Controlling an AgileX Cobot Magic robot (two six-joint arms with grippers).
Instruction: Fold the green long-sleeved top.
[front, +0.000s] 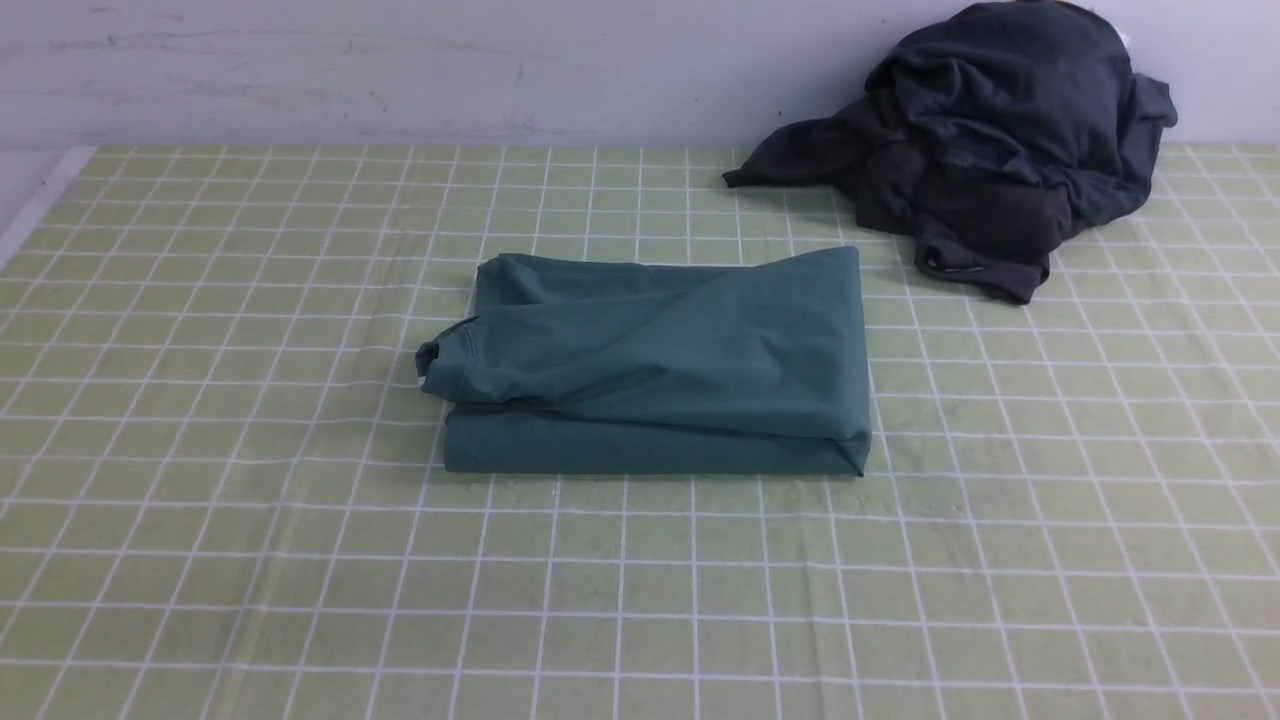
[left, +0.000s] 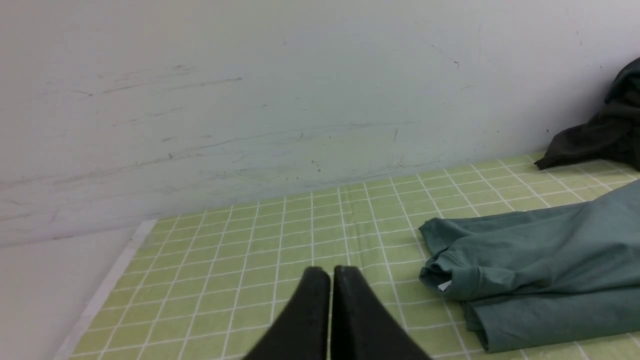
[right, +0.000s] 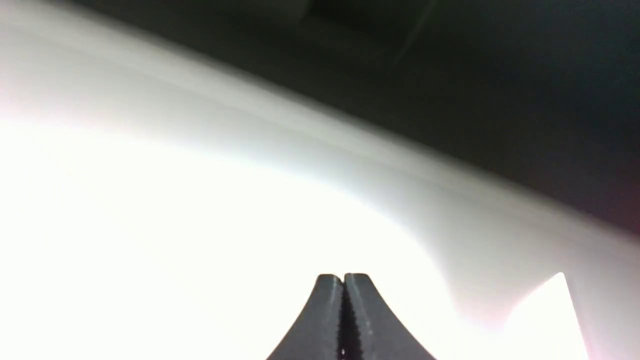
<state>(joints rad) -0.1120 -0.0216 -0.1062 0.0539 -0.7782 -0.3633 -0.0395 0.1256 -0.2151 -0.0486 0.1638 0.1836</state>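
Now the green top (front: 660, 365) lies folded; left tool (left: 330, 272) and right tool (right: 343, 278) are pressed together, empty.

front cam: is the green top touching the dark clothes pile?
No, the green top lies folded mid-table, with bare checked tablecloth between it and the dark clothes pile at the far right.

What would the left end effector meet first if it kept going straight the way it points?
Probably the checked tablecloth, then the wall. The left end effector, shut, points past the green top; depth is uncertain.
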